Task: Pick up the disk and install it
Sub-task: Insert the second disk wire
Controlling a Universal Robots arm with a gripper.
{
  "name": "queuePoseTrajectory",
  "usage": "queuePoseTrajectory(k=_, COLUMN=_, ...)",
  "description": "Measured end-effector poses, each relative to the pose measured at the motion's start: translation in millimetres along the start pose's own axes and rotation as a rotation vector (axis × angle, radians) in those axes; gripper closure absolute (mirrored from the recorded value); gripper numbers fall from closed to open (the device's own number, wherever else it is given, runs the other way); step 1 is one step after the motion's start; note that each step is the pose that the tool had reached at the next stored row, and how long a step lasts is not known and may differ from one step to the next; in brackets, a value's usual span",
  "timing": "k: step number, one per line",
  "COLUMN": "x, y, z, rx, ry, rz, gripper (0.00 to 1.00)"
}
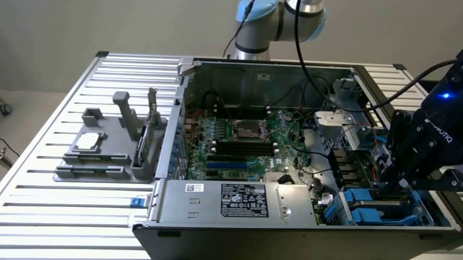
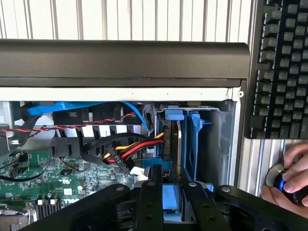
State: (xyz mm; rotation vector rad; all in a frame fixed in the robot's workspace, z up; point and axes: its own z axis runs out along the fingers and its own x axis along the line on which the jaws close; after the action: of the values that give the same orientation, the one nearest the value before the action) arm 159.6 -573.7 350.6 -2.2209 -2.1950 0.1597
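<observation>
The disk [image 2: 176,140] stands on edge in the blue drive bay [image 2: 195,139] at the corner of the open computer case [image 1: 239,203], its blue carrier frame [image 2: 171,201] towards the camera. My gripper [image 2: 169,185] sits straight over it, jaws slightly open, with one finger on each side of the carrier frame and a narrow gap showing. In the exterior view the black gripper [image 1: 396,187] hangs low over the blue bay [image 1: 372,212] at the case's near corner on the exterior view's right.
Red, yellow and black power cables [image 2: 130,149] and a blue data cable [image 2: 72,107] run just beside the bay. A keyboard [image 2: 281,67] lies outside the case, and a person's hand [image 2: 291,178] rests on a lit knob. A grey fixture [image 1: 108,151] stands on the slatted table [image 1: 43,216].
</observation>
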Motion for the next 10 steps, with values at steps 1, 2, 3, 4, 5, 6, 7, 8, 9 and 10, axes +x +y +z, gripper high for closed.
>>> queuePoseTrajectory(k=1, x=0.0, y=-0.9, z=0.1, rx=-0.0001, ry=0.0026, rz=-0.001, gripper=0.75)
queuePoseTrajectory(k=2, x=0.1, y=-2.3, z=0.1, rx=-0.0002, ry=0.0052, rz=-0.004, gripper=0.75)
queuePoseTrajectory(k=3, x=0.0, y=-3.8, z=0.1, rx=-0.0004, ry=0.0074, rz=-0.008, gripper=0.75)
queuePoseTrajectory(k=4, x=0.0, y=-5.1, z=0.3, rx=-0.0006, ry=0.0098, rz=-0.012, gripper=0.75)
queuePoseTrajectory(k=5, x=-0.1, y=-6.4, z=0.4, rx=-0.0008, ry=0.0121, rz=-0.015, gripper=0.75)
queuePoseTrajectory(k=6, x=-0.1, y=-7.6, z=0.5, rx=-0.0010, ry=0.0140, rz=-0.019, gripper=0.75)
queuePoseTrajectory(k=7, x=0.0, y=-8.9, z=0.6, rx=-0.0012, ry=0.0151, rz=-0.023, gripper=0.75)
queuePoseTrajectory(k=8, x=-0.1, y=-10.2, z=0.7, rx=-0.0014, ry=0.0159, rz=-0.027, gripper=0.75)
queuePoseTrajectory(k=9, x=-0.1, y=-11.6, z=0.9, rx=-0.0015, ry=0.0168, rz=-0.030, gripper=0.75)
queuePoseTrajectory(k=10, x=-0.1, y=-13.0, z=0.9, rx=-0.0017, ry=0.0172, rz=-0.033, gripper=0.75)
